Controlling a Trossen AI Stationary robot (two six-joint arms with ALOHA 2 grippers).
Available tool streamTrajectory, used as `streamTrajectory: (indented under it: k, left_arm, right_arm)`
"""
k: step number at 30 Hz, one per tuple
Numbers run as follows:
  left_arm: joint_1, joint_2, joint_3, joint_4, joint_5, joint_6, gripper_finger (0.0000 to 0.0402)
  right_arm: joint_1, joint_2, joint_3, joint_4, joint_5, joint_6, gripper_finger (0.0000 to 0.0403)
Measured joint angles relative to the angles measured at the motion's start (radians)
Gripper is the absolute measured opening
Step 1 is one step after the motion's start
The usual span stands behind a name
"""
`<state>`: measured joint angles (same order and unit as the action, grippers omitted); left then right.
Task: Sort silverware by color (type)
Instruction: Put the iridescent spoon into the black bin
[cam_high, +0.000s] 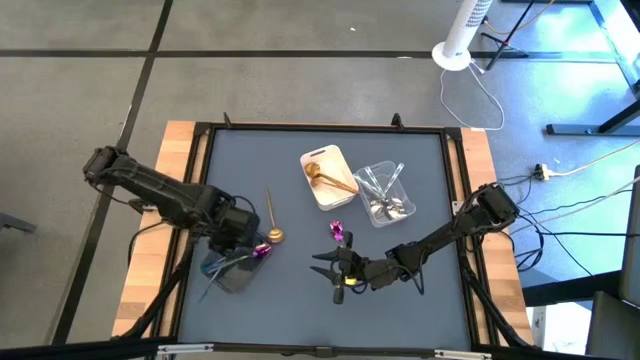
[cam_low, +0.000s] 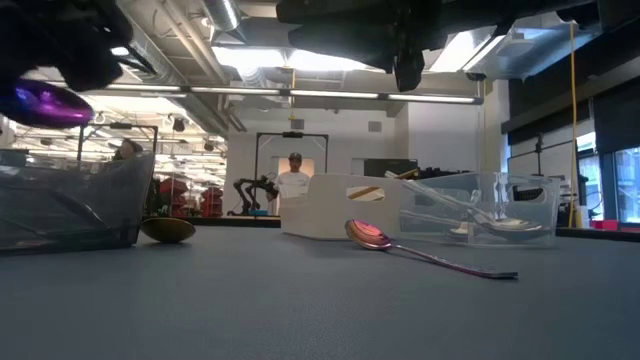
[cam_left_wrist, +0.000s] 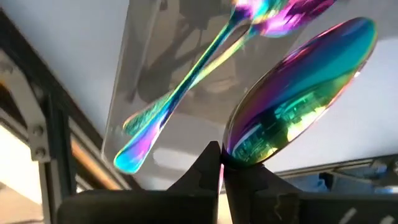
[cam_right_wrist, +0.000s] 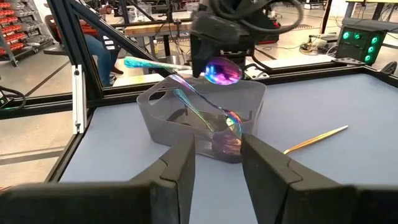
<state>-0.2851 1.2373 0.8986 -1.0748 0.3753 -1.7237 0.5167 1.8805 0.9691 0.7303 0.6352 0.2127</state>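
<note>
The left claw (cam_high: 252, 250) pinches an iridescent spoon (cam_high: 262, 251) above the grey tray (cam_high: 228, 272), which holds more iridescent pieces; the right claw (cam_high: 328, 268), fingers parted and holding nothing, hovers over the tabletop (cam_high: 420, 300) near another iridescent spoon (cam_high: 338, 233).

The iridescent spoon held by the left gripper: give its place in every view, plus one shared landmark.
High view: iridescent spoon lower left, over the grey tray.
Low view: bowl at far left, above that tray.
Left wrist view: bowl fills the right, pinched in the left gripper.
Right wrist view: top centre.
Shared landmark: the grey tray.
</note>
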Motion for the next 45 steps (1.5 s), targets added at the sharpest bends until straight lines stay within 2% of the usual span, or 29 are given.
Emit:
streamTrajectory:
  k: [4,11,19,30,45]
  left_arm:
    - [0.050,0.029,0.000,0.002,0.002,0.065,0.0004]
    - [0.068,0.158,0.000,0.005,0.163,0.224,0.0004]
    - [0.122,0.246,0.000,0.007,0.162,0.377,0.0005]
    - [0.172,0.262,0.000,0.014,0.140,0.512,0.0005]
    - [0.190,0.262,0.000,0.014,0.099,0.530,0.0100]
  right_arm:
    - [0.000,0.000,0.000,0.000,0.000,0.000,0.0120]
    - [0.000,0.000,0.000,-0.001,0.000,0.000,0.0120]
    - [0.000,0.000,0.000,0.000,0.000,0.000,0.0120]
    - [0.000,0.000,0.000,-0.002,0.000,0.000,0.0120]
    - [0.000,0.000,0.000,-0.043,0.000,0.000,0.0120]
